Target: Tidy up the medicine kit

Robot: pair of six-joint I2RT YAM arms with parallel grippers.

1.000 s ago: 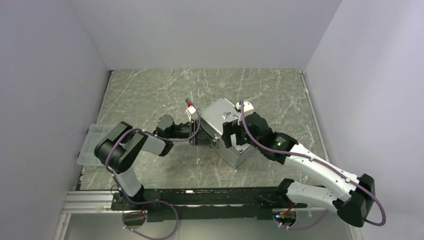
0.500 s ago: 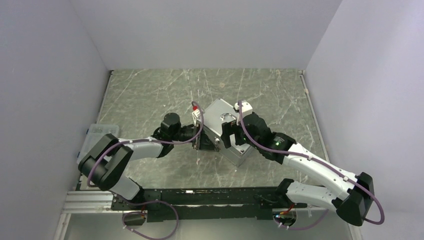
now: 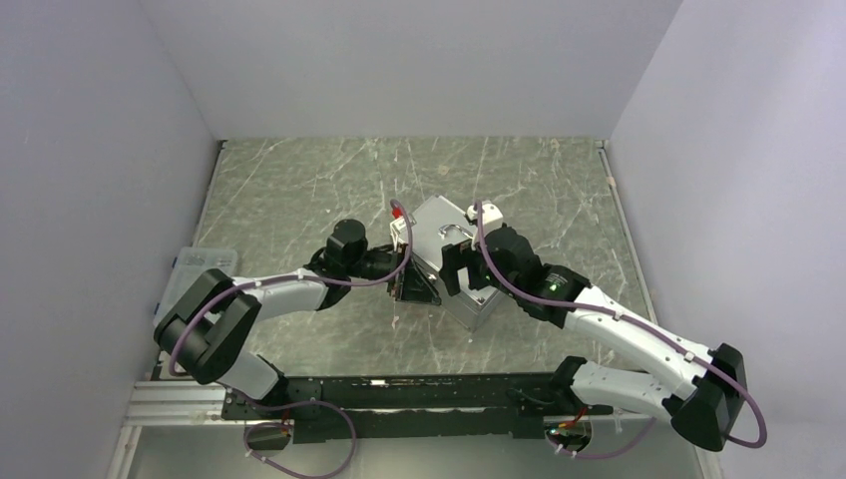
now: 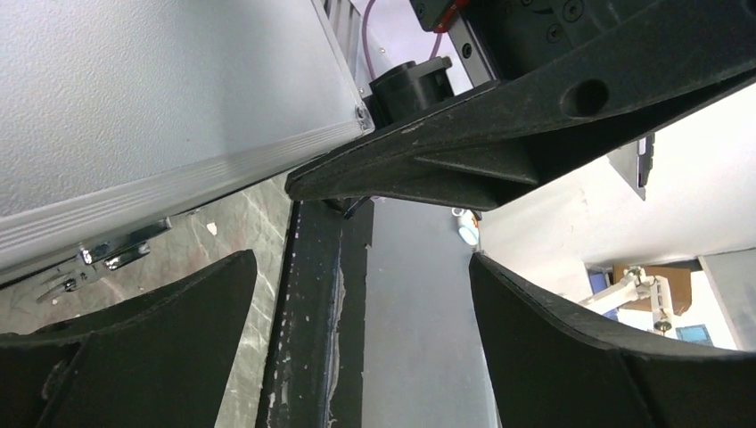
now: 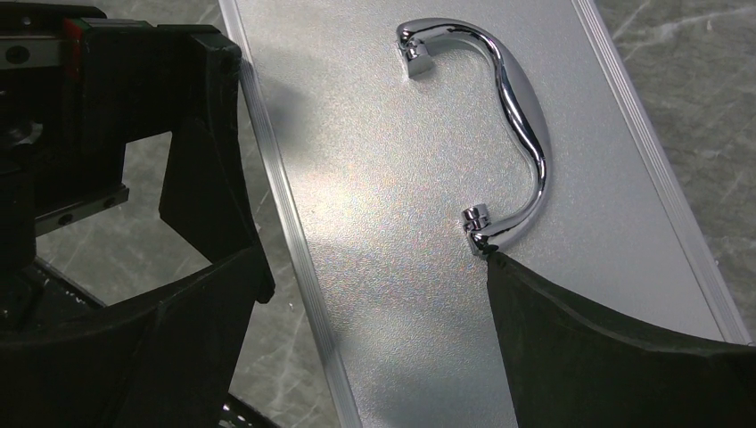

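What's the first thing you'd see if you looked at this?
The shiny silver medicine kit sits in the middle of the table, its curved chrome handle on top. The left gripper hangs open at its left side, and the right gripper hangs open above the lid.

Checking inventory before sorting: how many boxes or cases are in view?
2. The medicine kit sits in the middle of the table; a clear plastic box lies at its left edge, partly behind the left arm. Smaller ones could be hidden behind the arms.
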